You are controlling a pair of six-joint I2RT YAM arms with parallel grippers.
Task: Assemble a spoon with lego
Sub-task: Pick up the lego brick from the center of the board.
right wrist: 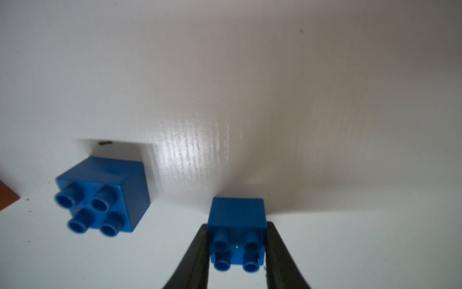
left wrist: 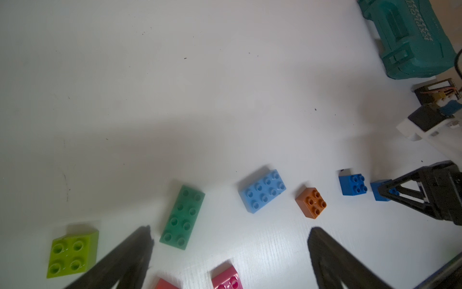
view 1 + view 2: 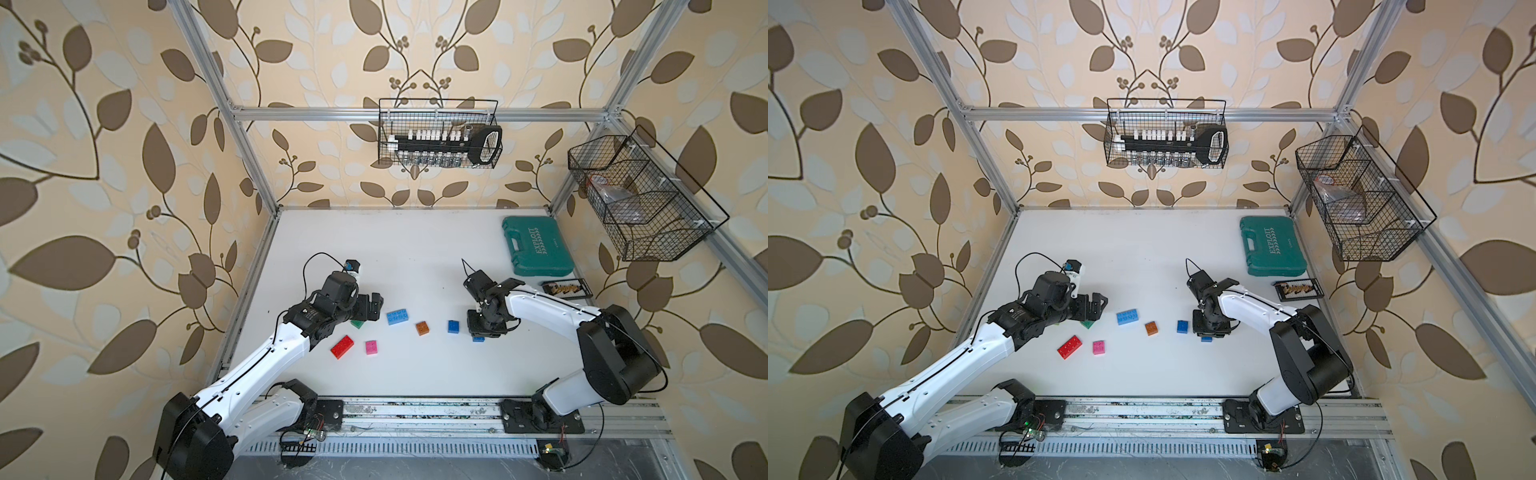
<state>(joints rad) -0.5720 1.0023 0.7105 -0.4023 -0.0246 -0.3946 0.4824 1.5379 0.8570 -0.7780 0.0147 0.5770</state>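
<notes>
Our right pincer [image 1: 237,240] is closed on a short blue brick [image 1: 236,212], fingers pressing its opposite side walls and leaving the studs clear. We judge this brick to be the start of the stem, with the second blue brick [image 1: 105,192] just beside it as a likely mate. Our left pincer [image 2: 230,235] gapes wide and empty above the green brick [image 2: 182,217]. No spoon exists yet, and the lego lies singly across the table [image 3: 395,249].

I see separate lego bricks studs-up on the bench [image 3: 415,249]: red brick [image 3: 342,346], pink brick [image 3: 371,347], lime brick [image 2: 72,254], green brick [image 2: 182,217], light-blue brick [image 3: 397,316], orange brick [image 3: 422,328], blue brick [image 3: 453,326]. My right end effector [image 1: 237,240] pinches the second blue brick [image 1: 237,212].
</notes>
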